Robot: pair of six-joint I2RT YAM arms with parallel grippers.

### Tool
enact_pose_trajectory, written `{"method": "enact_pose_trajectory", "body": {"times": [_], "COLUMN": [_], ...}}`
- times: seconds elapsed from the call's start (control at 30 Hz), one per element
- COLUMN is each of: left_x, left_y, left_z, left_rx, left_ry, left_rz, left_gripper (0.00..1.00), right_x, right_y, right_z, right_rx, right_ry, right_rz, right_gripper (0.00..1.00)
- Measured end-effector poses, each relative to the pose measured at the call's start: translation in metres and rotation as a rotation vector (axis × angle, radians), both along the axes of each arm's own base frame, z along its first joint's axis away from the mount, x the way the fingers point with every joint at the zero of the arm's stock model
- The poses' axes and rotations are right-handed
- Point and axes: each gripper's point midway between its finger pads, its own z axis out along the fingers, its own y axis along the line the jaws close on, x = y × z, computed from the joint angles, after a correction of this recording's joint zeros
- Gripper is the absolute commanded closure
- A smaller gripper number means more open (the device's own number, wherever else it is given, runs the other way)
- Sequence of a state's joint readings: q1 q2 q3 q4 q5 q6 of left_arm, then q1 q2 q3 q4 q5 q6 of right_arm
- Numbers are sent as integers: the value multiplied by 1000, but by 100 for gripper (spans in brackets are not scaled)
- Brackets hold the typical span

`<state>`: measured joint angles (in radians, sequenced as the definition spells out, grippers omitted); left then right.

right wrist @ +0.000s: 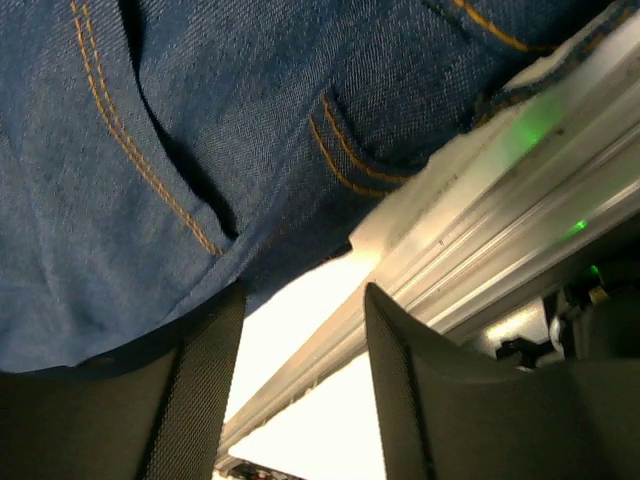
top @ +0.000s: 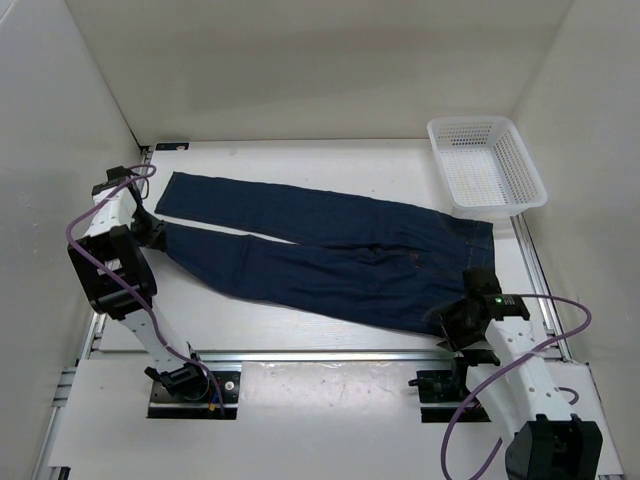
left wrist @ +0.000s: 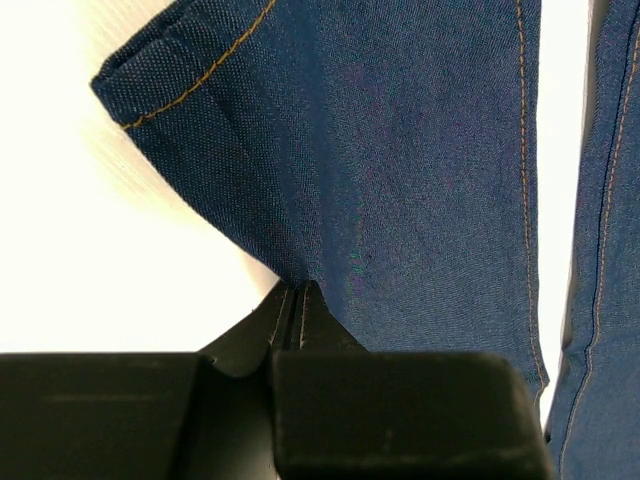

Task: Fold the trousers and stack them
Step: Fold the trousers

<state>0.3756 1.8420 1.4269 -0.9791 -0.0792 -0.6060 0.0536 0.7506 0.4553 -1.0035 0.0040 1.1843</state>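
Note:
The dark blue trousers (top: 330, 255) lie flat across the table, legs reaching left and the waist at the right. My left gripper (top: 150, 232) sits at the hem end of the nearer leg. In the left wrist view its jaws (left wrist: 295, 292) are shut, pinching the denim (left wrist: 400, 150) just behind the stitched hem. My right gripper (top: 455, 320) is at the near corner of the waist. Its fingers (right wrist: 205, 390) stand apart with bright table and a rail between them. The waist cloth (right wrist: 150, 150) lies beyond the left fingertip, and the gripper (right wrist: 300, 340) is open.
A white mesh basket (top: 485, 165) stands at the back right corner. An aluminium rail (top: 330, 355) runs along the near edge of the table, close beside my right gripper, and shows as the rail (right wrist: 500, 220) in the right wrist view. White walls enclose the table.

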Motion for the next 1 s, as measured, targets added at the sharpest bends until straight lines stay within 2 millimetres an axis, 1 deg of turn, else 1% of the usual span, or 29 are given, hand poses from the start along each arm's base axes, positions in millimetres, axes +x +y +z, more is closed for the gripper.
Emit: {"method": "enact_pose_trajectory", "body": {"times": [0.03, 0.13, 0.17, 0.2, 0.23, 0.27, 0.37, 0.43, 0.5, 0.6, 0.63, 0.67, 0.7, 0.73, 0.77, 0.8, 0.87, 0.9, 1.0], "left_x": [0, 0, 0, 0, 0, -1, -3, -3, -2, 1, 1, 2, 2, 2, 2, 3, 2, 1, 0], "left_y": [0, 0, 0, 0, 0, 0, -1, -1, -1, 0, 0, 0, -1, -1, -1, -2, -2, -2, -4], "left_z": [0, 0, 0, 0, 0, 0, 1, 3, 9, 23, 29, 35, 41, 46, 51, 55, 59, 59, 59], "left_rx": [0, 0, 0, 0, -1, -2, -5, -6, -4, 7, 12, 16, 19, 21, 24, 26, 29, 27, 23], "left_ry": [0, 0, 0, 0, 2, 3, 12, 13, 8, -20, -34, -48, -64, -77, -89, -100, -109, -107, -99], "left_rz": [0, 0, 0, 0, 0, 0, 0, -1, -1, -1, -1, -1, -2, -3, -4, -4, -5, -5, -8], "left_gripper": [90, 90, 90, 90, 90, 90, 90, 90, 90, 90, 90, 90, 90, 90, 90, 90, 90, 90, 90], "right_x": [0, -3, -3, -4, -3, -3, 0, 10, 22, 36, 39, 39, 40, 40, 38, 36, 30, 24, 12], "right_y": [0, 0, 0, -1, -3, -6, -14, -19, -24, -34, -36, -36, -36, -33, -31, -28, -22, -19, -13], "right_z": [-2, -10, -12, -13, -14, -15, -9, 2, 20, 49, 57, 61, 63, 61, 57, 51, 33, 23, 5], "right_rx": [1, 3, 2, -6, -22, -38, -86, -118, -146, -194, -206, -209, -206, -195, -182, -169, -140, -123, -90], "right_ry": [1, 17, 22, 25, 30, 35, 51, 13, -60, -188, -218, -236, -244, -238, -222, -204, -153, -118, -46], "right_rz": [-3, -14, -18, -16, -22, -25, -29, -30, -34, -42, -41, -37, -29, -20, -9, 0, 23, 32, 45], "right_gripper": [48, 62, 74, 83, 90, 100, 100, 100, 100, 100, 96, 89, 80, 62, 54, 48, 45, 45, 45]}}
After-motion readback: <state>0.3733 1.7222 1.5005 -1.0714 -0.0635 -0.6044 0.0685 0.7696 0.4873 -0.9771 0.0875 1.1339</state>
